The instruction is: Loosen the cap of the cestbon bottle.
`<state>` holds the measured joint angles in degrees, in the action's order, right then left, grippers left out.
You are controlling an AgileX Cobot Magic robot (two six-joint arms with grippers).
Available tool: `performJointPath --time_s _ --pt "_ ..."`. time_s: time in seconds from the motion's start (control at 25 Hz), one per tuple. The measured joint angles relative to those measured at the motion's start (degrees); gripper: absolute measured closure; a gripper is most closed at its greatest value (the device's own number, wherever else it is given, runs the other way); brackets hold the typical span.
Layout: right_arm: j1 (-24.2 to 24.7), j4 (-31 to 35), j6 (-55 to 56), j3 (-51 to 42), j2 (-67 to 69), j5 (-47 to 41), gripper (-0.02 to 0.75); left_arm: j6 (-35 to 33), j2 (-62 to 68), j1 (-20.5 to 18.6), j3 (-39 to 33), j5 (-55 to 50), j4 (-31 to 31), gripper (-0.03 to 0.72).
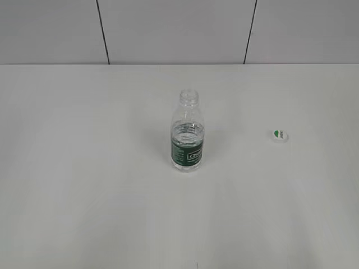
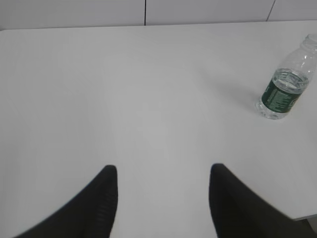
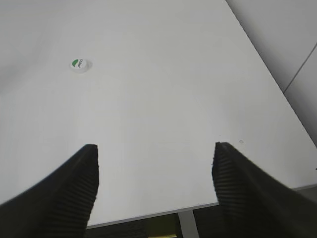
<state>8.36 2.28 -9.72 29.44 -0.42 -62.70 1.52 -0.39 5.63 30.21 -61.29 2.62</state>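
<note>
The cestbon bottle (image 1: 187, 133) stands upright near the middle of the white table, clear and ribbed with a dark green label, its threaded neck bare. It also shows at the right of the left wrist view (image 2: 286, 89). The cap (image 1: 280, 135), white with a green half-disc on top, lies on the table to the bottle's right, apart from it; it also shows in the right wrist view (image 3: 79, 64). My left gripper (image 2: 162, 171) is open and empty, far from the bottle. My right gripper (image 3: 154, 148) is open and empty near the table's front edge. Neither gripper shows in the exterior view.
The white table (image 1: 84, 168) runs back to a grey panelled wall (image 1: 179, 28). The table's front edge and a leg show under my right gripper (image 3: 183, 218), and its right edge (image 3: 267, 74) runs beside it.
</note>
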Motion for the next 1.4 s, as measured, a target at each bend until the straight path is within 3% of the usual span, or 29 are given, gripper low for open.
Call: performJointPath --time_s 0.44,0.84,1.4 --pt "0.0 0.0 0.0 0.0 0.0 0.0 0.193 0.0 0.0 -0.3 -0.01 0.05 0.0 0.329" --pt "0.0 0.0 0.0 0.0 0.0 0.05 0.193 0.0 0.0 -10.7 -0.01 0.05 0.0 0.379" --pt "0.0 0.0 0.0 0.0 0.0 0.05 0.193 -1.52 0.0 -10.9 -0.01 0.05 -2.0 0.423"
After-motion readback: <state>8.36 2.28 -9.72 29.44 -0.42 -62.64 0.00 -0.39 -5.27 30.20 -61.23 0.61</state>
